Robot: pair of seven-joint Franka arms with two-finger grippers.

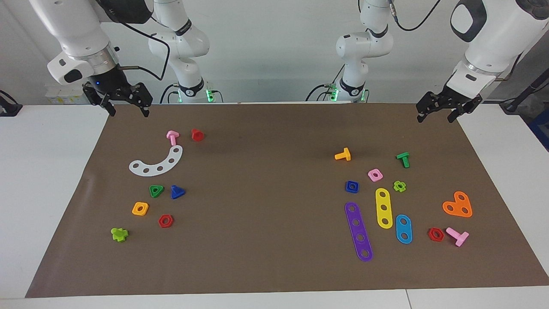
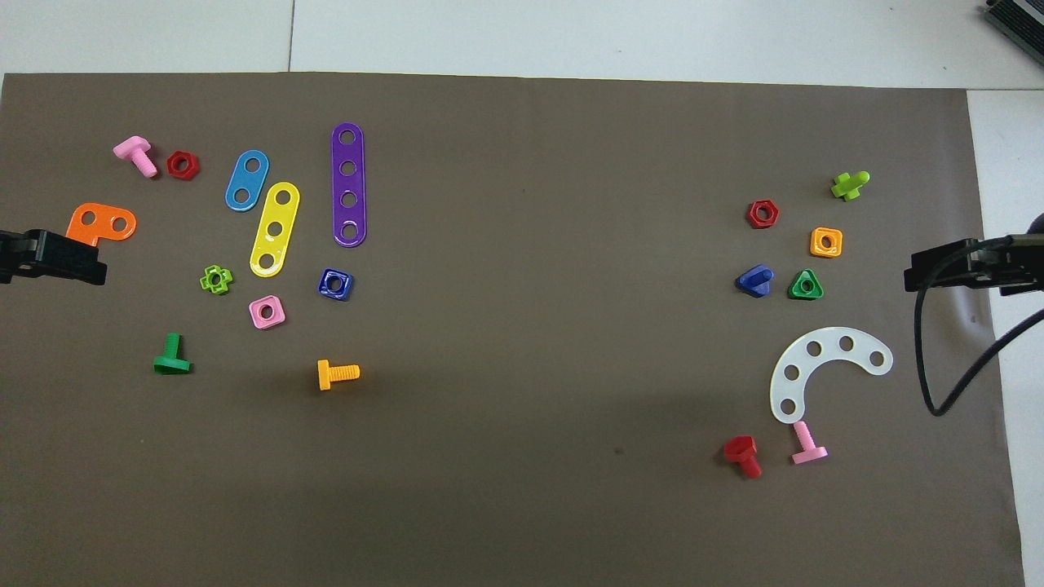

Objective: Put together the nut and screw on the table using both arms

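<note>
The blue square nut (image 1: 352, 186) (image 2: 335, 283) lies flat on the brown mat (image 1: 266, 223) toward the left arm's end, beside a pink square nut (image 1: 375, 174). The blue triangular-head screw (image 1: 176, 192) (image 2: 755, 280) lies toward the right arm's end, beside a green triangular nut (image 1: 156, 191). My left gripper (image 1: 436, 115) hangs open and empty over the middle of the mat's edge at the left arm's end. My right gripper (image 1: 127, 107) hangs open and empty over the middle of the opposite edge. Both are raised and well apart from the parts.
Near the nut lie purple (image 1: 358, 231), yellow (image 1: 384, 208) and light blue (image 1: 403, 228) hole strips, an orange screw (image 1: 343, 155) and a green screw (image 1: 403, 159). Near the screw lie a white curved strip (image 1: 158, 163), an orange nut (image 1: 140, 208) and a red nut (image 1: 165, 221).
</note>
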